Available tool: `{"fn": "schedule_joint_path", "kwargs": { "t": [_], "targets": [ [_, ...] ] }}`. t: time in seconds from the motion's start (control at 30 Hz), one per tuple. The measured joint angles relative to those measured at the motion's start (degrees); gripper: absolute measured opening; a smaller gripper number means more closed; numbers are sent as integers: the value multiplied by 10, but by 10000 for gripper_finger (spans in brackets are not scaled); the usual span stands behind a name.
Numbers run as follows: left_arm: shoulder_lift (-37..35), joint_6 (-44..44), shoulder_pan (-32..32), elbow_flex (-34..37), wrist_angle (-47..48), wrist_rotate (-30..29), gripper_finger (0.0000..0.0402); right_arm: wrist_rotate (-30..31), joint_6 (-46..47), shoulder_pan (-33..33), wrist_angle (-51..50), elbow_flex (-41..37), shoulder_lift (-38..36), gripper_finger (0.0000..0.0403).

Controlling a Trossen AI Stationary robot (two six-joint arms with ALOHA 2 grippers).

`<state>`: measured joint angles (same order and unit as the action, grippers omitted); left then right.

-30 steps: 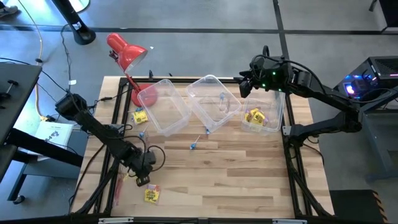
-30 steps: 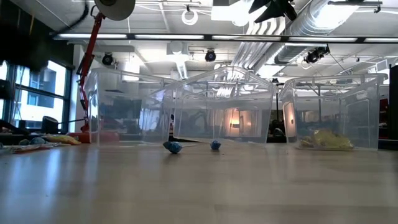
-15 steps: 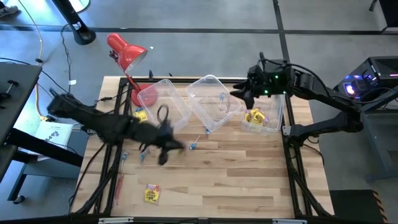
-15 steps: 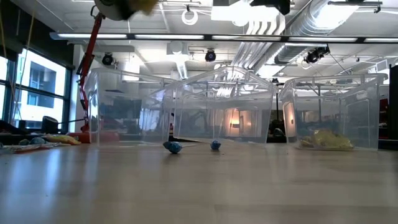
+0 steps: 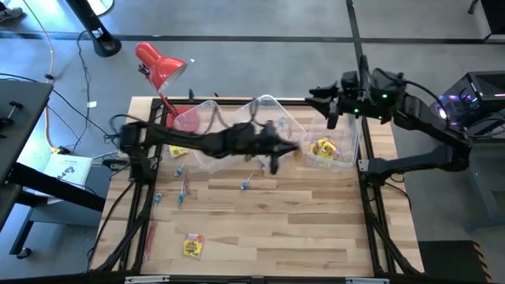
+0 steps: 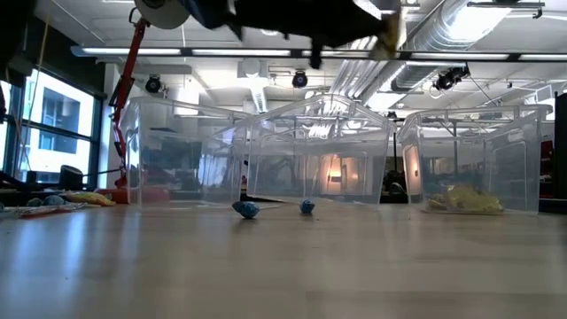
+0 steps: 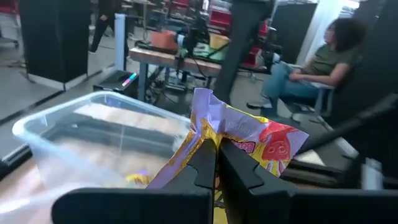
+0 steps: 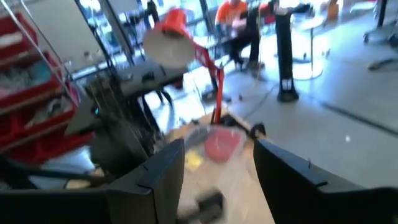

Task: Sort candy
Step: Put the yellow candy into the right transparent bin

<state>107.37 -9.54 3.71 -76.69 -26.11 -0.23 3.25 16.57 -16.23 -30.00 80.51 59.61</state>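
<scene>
Wooden desk (image 5: 300,229) below; left tool (image 7: 214,168), now swung across toward yellow-candy bin (image 5: 335,154) just ahead, clamped on yellow packet (image 7: 249,140). Drop-off probably next. Right tool (image 5: 335,102) spread apart, waiting beyond.

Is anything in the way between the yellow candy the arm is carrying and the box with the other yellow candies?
Nothing visible blocks it. The left gripper holds the yellow packet above the bins, and the bin with yellow packets is open on top.

left arm (image 5: 213,143): motion-blurred over middle bin (image 5: 272,130) | yellow packet (image 7: 249,140): lower half hidden by fingers (image 7: 202,165)
</scene>
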Motion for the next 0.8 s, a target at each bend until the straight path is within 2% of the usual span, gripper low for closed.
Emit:
{"fn": "schedule_joint_path", "kwargs": {
  "t": [0.2,0.4,0.53,0.67,0.8],
  "targets": [
    [136,2,33,-150,2,1,3,24,0,2,20,0,-9,188],
    [223,11,44,-276,20,20,32,25,1,3,12,0,-7,188],
    [241,29,44,-338,118,35,80,25,-1,3,3,0,-7,188],
    [240,63,44,-365,175,35,137,26,-5,3,-4,0,-7,188],
    [218,35,46,-383,260,51,179,26,-10,3,-7,0,-7,188]
  ]
}}
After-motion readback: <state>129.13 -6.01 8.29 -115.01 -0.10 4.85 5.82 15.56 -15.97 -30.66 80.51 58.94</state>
